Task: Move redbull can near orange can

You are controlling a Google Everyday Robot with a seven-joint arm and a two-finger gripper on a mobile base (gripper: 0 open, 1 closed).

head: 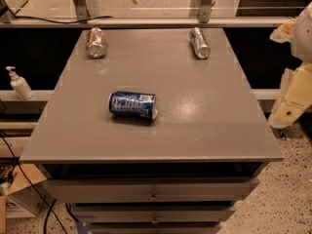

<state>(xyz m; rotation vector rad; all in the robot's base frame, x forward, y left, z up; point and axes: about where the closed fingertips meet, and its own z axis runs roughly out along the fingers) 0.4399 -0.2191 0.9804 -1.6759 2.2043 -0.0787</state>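
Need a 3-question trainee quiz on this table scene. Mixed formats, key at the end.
1. True or false: the redbull can and the orange can lie apart near the table's far corners.
2. Which can lies nearest the table's front edge? A orange can; B blue can; C redbull can.
3. Fill in: seen by the camera, the gripper is off the table's ____ side.
Key: 1 true; 2 B; 3 right.

I'm in a lab: grey drawer table (195, 106), speckled floor (273, 199), loose cables (29, 189), pump bottle (19, 84), my gripper (291, 101) just right of the table.
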